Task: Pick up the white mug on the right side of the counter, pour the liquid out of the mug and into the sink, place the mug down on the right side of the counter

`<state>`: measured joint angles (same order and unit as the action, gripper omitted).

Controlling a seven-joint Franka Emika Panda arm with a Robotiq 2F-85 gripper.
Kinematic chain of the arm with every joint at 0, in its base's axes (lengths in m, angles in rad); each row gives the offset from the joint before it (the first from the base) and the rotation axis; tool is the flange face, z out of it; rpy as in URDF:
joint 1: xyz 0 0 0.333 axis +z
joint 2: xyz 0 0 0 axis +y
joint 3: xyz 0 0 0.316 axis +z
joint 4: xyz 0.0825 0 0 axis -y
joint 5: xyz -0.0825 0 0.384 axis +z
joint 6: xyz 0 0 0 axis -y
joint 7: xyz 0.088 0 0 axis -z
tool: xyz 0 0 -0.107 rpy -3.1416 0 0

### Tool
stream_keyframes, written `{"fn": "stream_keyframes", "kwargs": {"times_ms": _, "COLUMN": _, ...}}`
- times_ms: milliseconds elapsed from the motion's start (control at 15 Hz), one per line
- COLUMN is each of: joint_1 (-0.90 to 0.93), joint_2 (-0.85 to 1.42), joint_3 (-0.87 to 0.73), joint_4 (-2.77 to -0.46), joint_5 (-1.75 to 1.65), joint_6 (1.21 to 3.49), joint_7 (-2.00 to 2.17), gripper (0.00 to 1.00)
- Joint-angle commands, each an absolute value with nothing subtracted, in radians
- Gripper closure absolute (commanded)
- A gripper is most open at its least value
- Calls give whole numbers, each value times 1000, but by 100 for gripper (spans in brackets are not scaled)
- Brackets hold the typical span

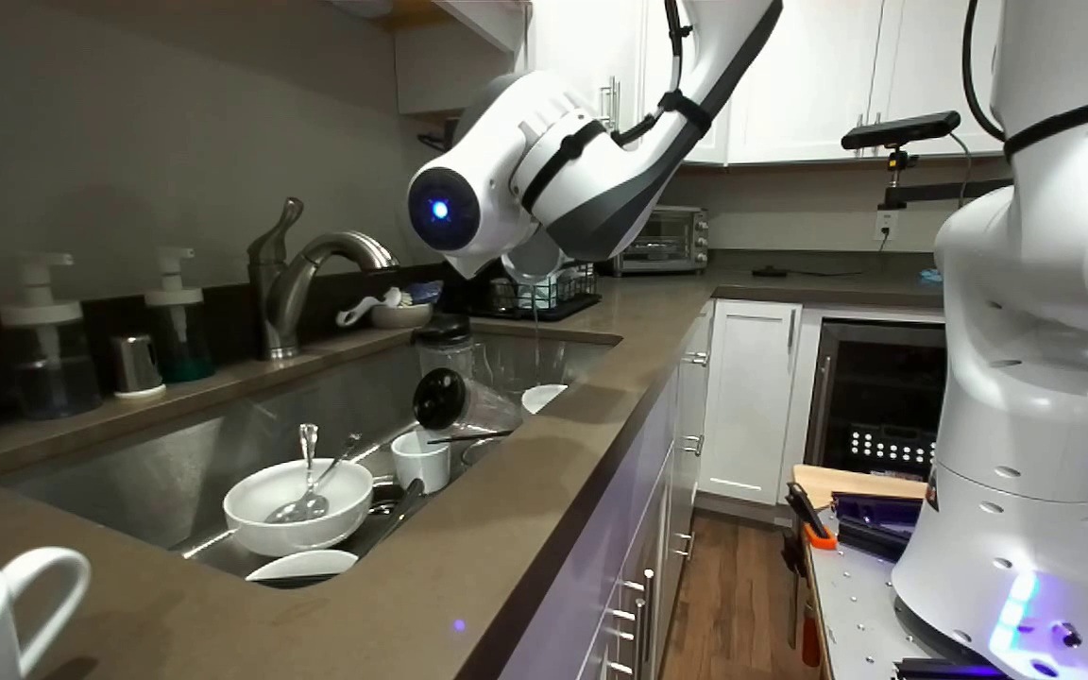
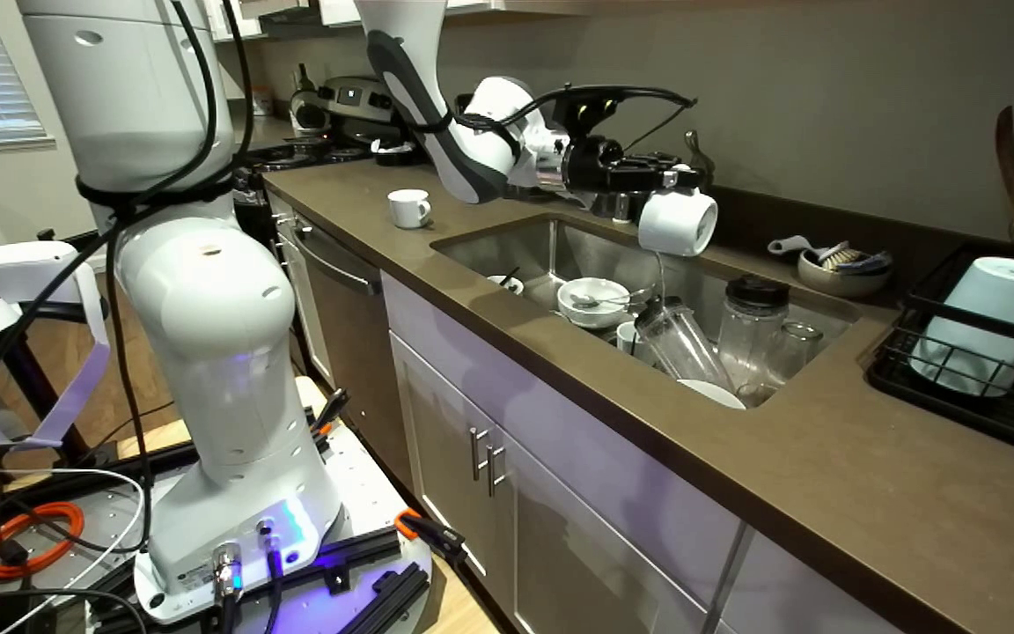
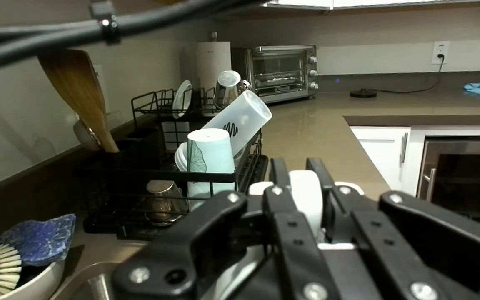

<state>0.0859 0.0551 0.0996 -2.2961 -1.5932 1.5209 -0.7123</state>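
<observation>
White and smooth, the mug (image 2: pixel 681 227) hangs tilted over the sink (image 2: pixel 591 251), and a thin stream of liquid (image 2: pixel 662 276) falls from it. So the pouring step seems to be in progress. The next move, I judge, is to wait until the stream ends, then to turn the mug upright and carry it to the right side of the desk (image 2: pixel 894 484). The hand (image 3: pixel 300 175) pinches the mug by its handle (image 3: pixel 308 198); the mug's body is just below the hand.

Had free passage along the desk (image 2: pixel 560 348) in front of the sink (image 2: pixel 593 254); was blocked by the faucet (image 1: pixel 291 291) behind, dish rack (image 2: pixel 956 409) beside, 2 black-lidded containers (image 2: pixel 748 324) inside.
</observation>
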Motion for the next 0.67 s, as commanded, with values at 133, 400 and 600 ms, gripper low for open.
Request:
{"fn": "stream_keyframes", "kwargs": {"times_ms": 133, "joint_1": 87, "joint_2": 63, "joint_3": 99, "joint_4": -2295, "joint_5": -1592, "joint_6": 1520, "joint_7": -712, "gripper": 84}}
{"fn": "stream_keyframes", "kwargs": {"times_ms": 400, "joint_1": 87, "joint_2": 66, "joint_3": 99, "joint_4": -2295, "joint_5": -1592, "joint_6": 1520, "joint_7": -712, "gripper": 84}}
{"fn": "stream_keyframes", "kwargs": {"times_ms": 600, "joint_1": 87, "joint_2": 66, "joint_3": 99, "joint_4": -2295, "joint_5": -1592, "joint_6": 1520, "joint_7": -712, "gripper": 84}}
